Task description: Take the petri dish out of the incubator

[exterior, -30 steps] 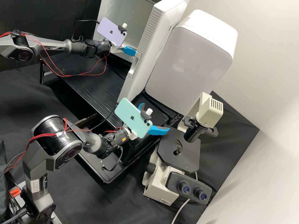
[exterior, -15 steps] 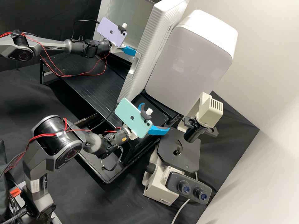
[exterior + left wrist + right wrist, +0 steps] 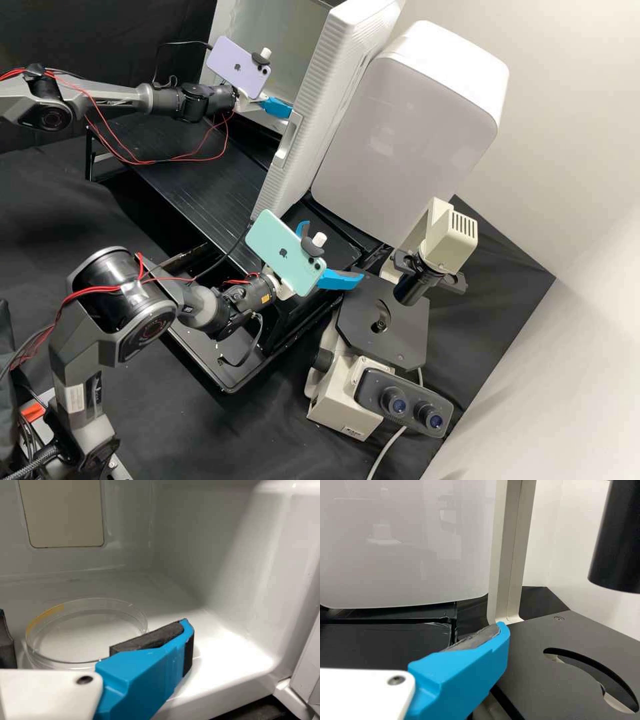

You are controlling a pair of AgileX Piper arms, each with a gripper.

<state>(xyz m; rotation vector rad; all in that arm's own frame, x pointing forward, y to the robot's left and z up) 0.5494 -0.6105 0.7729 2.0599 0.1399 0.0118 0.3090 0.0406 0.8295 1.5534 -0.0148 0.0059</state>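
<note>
High view: the left gripper (image 3: 275, 107) is inside the open incubator (image 3: 267, 27) at the back edge of the black shelf (image 3: 200, 180). The ribbed white door (image 3: 327, 100) stands open just beside it. The right gripper (image 3: 331, 253) hangs at the shelf's front corner. Its claw is released, with nothing between the fingers. It sits near the microscope (image 3: 373, 373), and a second white cabinet (image 3: 413, 120) crowds in behind.

Left wrist view: the clear petri dish (image 3: 85, 625) lies on the incubator's white floor, apart from the side wall and from the back wall's beige panel (image 3: 65, 512). The left claw is released, with one finger on each side of the dish. I cannot tell whether the pads touch it.

Right wrist view: one blue finger (image 3: 470, 675) sits at the edge of the slotted black stage (image 3: 560, 650). A black tube (image 3: 620, 535) hangs above the stage.
</note>
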